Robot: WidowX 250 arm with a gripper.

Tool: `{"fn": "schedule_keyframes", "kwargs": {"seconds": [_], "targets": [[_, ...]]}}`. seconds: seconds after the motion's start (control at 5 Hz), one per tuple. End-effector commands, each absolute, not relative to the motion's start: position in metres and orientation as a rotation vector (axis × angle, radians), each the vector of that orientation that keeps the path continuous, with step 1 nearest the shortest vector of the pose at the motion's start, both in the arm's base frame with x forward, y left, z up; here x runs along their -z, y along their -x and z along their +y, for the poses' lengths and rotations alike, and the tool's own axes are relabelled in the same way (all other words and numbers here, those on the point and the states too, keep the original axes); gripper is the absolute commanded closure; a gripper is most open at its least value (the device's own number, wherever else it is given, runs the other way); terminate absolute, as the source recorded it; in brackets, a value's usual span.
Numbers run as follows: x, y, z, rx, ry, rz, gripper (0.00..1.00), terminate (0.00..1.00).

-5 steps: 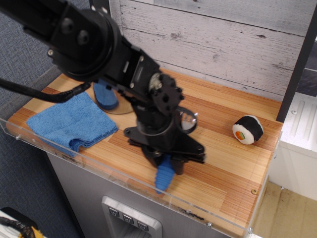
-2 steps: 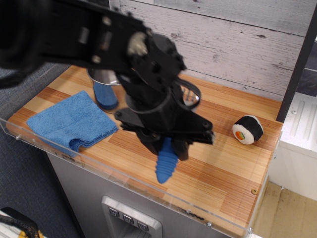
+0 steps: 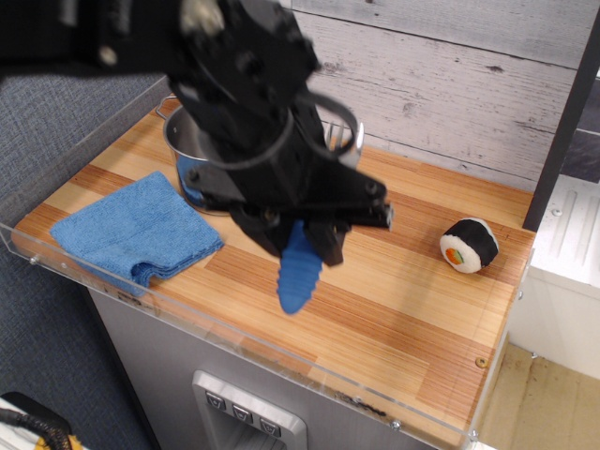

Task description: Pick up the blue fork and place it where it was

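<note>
Fingers of the gripper (image 3: 302, 234) clamp the fork (image 3: 298, 272), whose ribbed blue handle hangs down clear of the wooden board (image 3: 403, 300), above its near-middle. Its tines stick up behind the gripper. A metal pot (image 3: 187, 141) stands at the far left behind the arm, a blue cloth (image 3: 136, 232) lies left, a sushi roll (image 3: 469, 245) right.

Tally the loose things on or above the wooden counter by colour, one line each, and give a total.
Blue: 2, the blue fork held by the gripper, and the folded cloth.
Silver: 1, the metal pot.
Black and white: 1, the sushi roll.
Total: 4
</note>
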State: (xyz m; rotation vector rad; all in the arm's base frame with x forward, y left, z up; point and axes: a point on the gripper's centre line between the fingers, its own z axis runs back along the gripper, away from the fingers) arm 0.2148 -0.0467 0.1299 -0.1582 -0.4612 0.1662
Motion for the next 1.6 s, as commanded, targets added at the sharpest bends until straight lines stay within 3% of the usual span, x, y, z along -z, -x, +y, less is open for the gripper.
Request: {"fn": "schedule_keyframes", "kwargs": {"seconds": [0.0,0.4,0.6,1.0,1.4], "targets": [[-0.170,-0.210,-0.012,-0.271,0.119,-0.557,1.00,0.00],[-0.168,-0.213,0.023,-0.346,0.094,-0.558,1.00,0.00],[-0.144,-0.217,0.028,-0.343,0.085,-0.512,1.00,0.00],[-0.072,-0.225,0.023,-0.306,0.095,-0.357,1.00,0.00],[-0.044,-0.228,0.009,-0.267,0.107,-0.307,1.00,0.00]]}}
